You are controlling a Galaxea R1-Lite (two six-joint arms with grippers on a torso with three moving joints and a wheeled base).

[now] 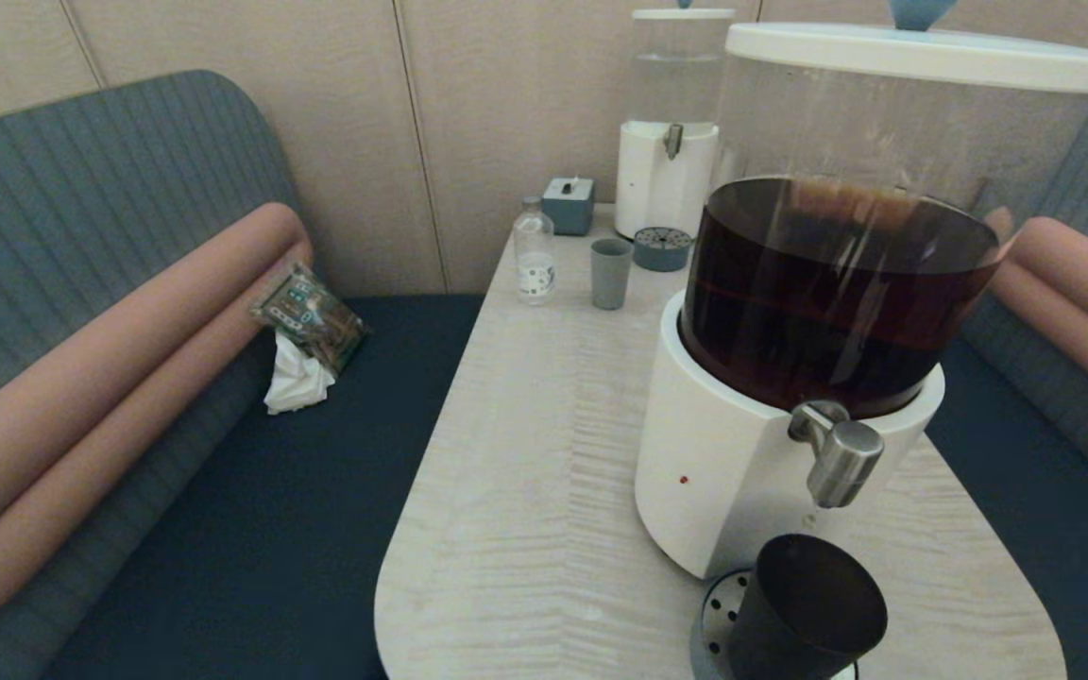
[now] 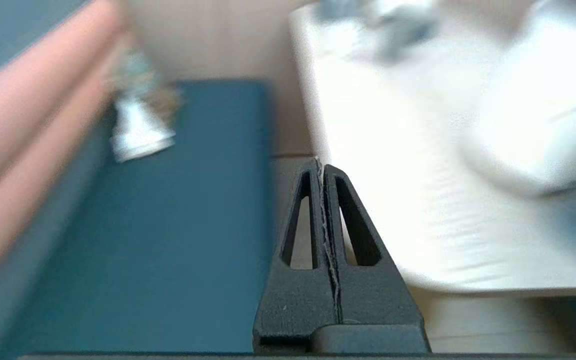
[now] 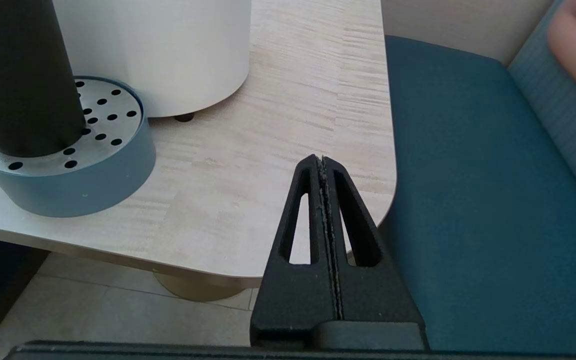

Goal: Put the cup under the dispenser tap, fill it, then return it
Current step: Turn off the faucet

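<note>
The matte black cup [image 1: 808, 609] stands on the perforated steel drip tray [image 1: 719, 619] directly below the brushed-steel dispenser tap [image 1: 841, 461] of the big white-based dispenser [image 1: 733, 472] holding dark brown liquid. In the right wrist view the cup [image 3: 20, 75] rests on the drip tray [image 3: 103, 125] against the white base. My right gripper [image 3: 322, 161] is shut and empty, low by the table's near right corner, apart from the cup. My left gripper [image 2: 319, 165] is shut and empty, off the table's near left edge above the bench seat. Neither arm shows in the head view.
Further back on the table [image 1: 525, 453] stand a pale grey-blue tumbler [image 1: 610, 272], a small clear bottle [image 1: 535, 257], a grey box [image 1: 569, 204] and a smaller clear-water dispenser [image 1: 669, 151] with its own tray. Blue benches flank the table; a snack packet and tissue [image 1: 303, 331] lie on the left seat.
</note>
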